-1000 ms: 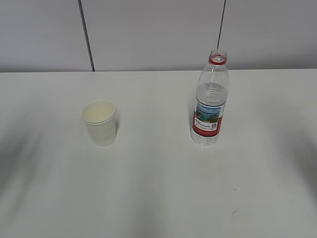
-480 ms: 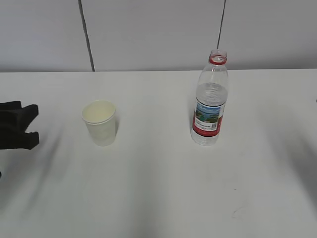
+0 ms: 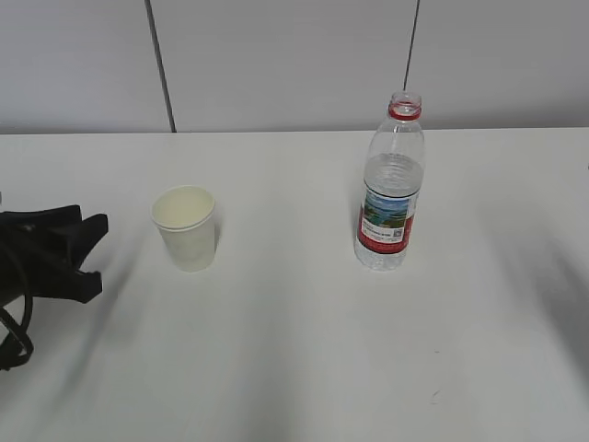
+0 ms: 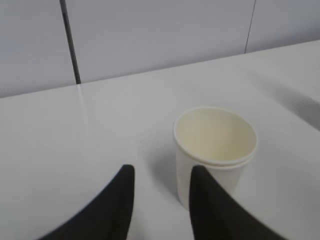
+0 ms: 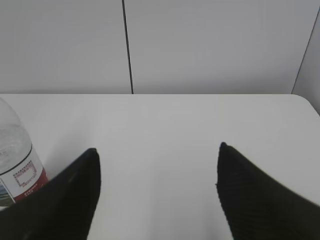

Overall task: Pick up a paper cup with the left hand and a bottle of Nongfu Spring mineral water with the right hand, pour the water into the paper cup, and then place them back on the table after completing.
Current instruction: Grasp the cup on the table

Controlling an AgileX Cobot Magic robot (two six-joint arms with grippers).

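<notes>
A cream paper cup (image 3: 187, 226) stands upright and empty on the white table (image 3: 294, 350), left of centre. It also shows in the left wrist view (image 4: 215, 150). My left gripper (image 3: 95, 249) is open at the left edge, apart from the cup; in its own view (image 4: 161, 175) the cup stands just ahead and to the right of the gap. The clear bottle (image 3: 391, 189) with a red-and-blue label and red neck ring, no cap, stands right of centre, part full of water. Its edge shows in the right wrist view (image 5: 17, 165). My right gripper (image 5: 157, 155) is open wide and empty, right of the bottle.
A grey panelled wall (image 3: 294, 64) runs behind the table's far edge. The right arm is out of the exterior view.
My left gripper has come in from the left edge and moved right toward the cup. The cup and the bottle have not moved.
</notes>
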